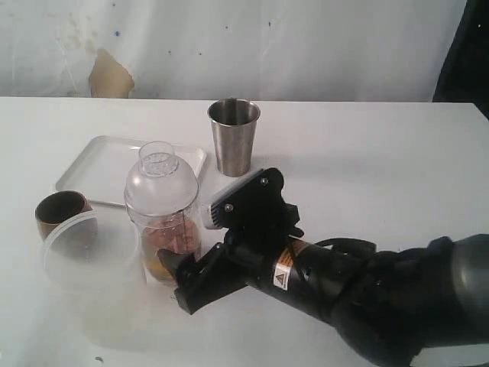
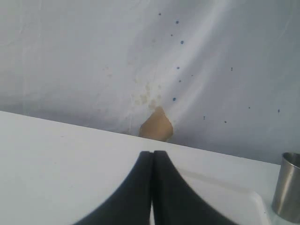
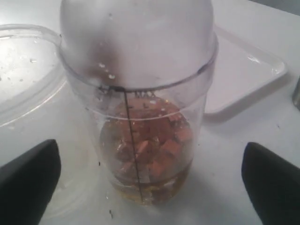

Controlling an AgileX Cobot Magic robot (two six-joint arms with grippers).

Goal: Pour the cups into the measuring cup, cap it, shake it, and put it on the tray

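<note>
The measuring cup [image 1: 162,222], clear plastic under a domed lid [image 1: 160,177], stands on the table [image 1: 367,153] close beside the white tray [image 1: 99,164] and a cloudy tub [image 1: 84,248], with the black right gripper [image 1: 179,279] reaching around it. The left wrist view shows the left gripper [image 2: 152,187] with its smooth fingers pressed together, empty. The right wrist view shows a black scale marked "MAX" over reddish cubes in amber liquid, and the right fingers spread wide, touching nothing.

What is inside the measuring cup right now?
The measuring cup holds reddish-brown chunks in shallow amber liquid at its bottom, with the domed lid on top. What lies beneath the pile is covered by the chunks.
</note>
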